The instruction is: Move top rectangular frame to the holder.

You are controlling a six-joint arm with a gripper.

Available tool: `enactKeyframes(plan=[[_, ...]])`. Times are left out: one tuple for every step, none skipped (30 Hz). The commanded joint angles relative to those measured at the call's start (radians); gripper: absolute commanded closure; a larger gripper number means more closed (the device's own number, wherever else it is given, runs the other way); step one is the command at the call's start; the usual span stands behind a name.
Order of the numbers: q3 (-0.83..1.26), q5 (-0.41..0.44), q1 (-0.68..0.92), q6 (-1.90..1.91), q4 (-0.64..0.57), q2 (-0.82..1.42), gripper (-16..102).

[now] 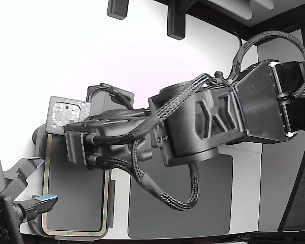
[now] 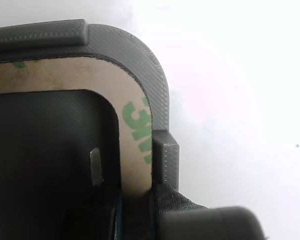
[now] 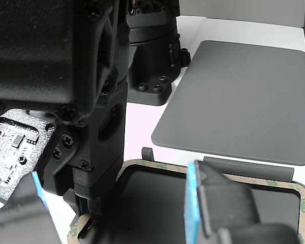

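Exterior view shows my arm [image 1: 193, 122] reaching across the white table [image 1: 51, 51] toward that view's left, its wrist end low over the frame [image 1: 47, 168]. I see the frame lying flat at the lower left of this view, a thin rounded rectangle with a mottled tan-green rim and a dark grey centre, and the wrist covers its upper end. The gripper [image 3: 89, 206] comes down onto the rim at a corner of the frame in the other view, its tip touching or nearly touching the rim; I cannot tell how far the jaws are apart or whether they have hold of anything, since the wrist body hides them. In the wrist view the frame's rim [image 2: 135, 125] fills the near field: tan paper with green lettering, curving round a corner, with the dark textured centre inside it. Outside that rim I see a grey wall with a raised rail and a small block-like tab, which is the holder [image 2: 162, 95], so the frame appears to sit within the holder's edge at this corner. A grey rail [image 3: 246, 168] also stands just behind the frame's far edge in the other view. The plain dark grey mat [image 1: 213, 203] lies beside the frame, toward the exterior view's right, apart from it. A 2nd gripper [image 1: 28, 195] with blue pads shows at the exterior view's lower left, near the frame's edge.
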Motion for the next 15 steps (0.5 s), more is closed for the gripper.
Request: enactKeyframes(plan=[[-0.025, 0.0, -0.015, 0.003, 0.003, 0.031, 97], [-0.028, 0.002, -0.015, 0.003, 0.005, 0.031, 97], [-0.031, 0.003, -0.015, 0.005, 0.008, 0.031, 97], [-0.034, 0.003, -0.015, 0.009, 0.008, 0.031, 96], [-0.037, 0.005, -0.015, 0.009, 0.009, 0.031, 92], [-0.04, 0.005, -0.015, 0.008, 0.009, 0.031, 88], [-0.044, 0.003, -0.015, 0.005, 0.009, 0.029, 82], [-0.048, 0.002, -0.015, -0.002, 0.008, 0.028, 74], [-0.052, 0.002, -0.015, -0.005, 0.008, 0.025, 68], [-0.055, 0.0, -0.015, -0.008, 0.008, 0.023, 64], [-0.058, -0.003, -0.015, -0.009, 0.008, 0.02, 58], [-0.06, -0.005, -0.015, -0.011, 0.008, 0.018, 50], [-0.06, -0.006, -0.015, -0.011, 0.008, 0.017, 48], [-0.06, -0.008, -0.015, -0.006, 0.008, 0.017, 49], [-0.057, -0.008, -0.015, -0.005, 0.008, 0.017, 52]])
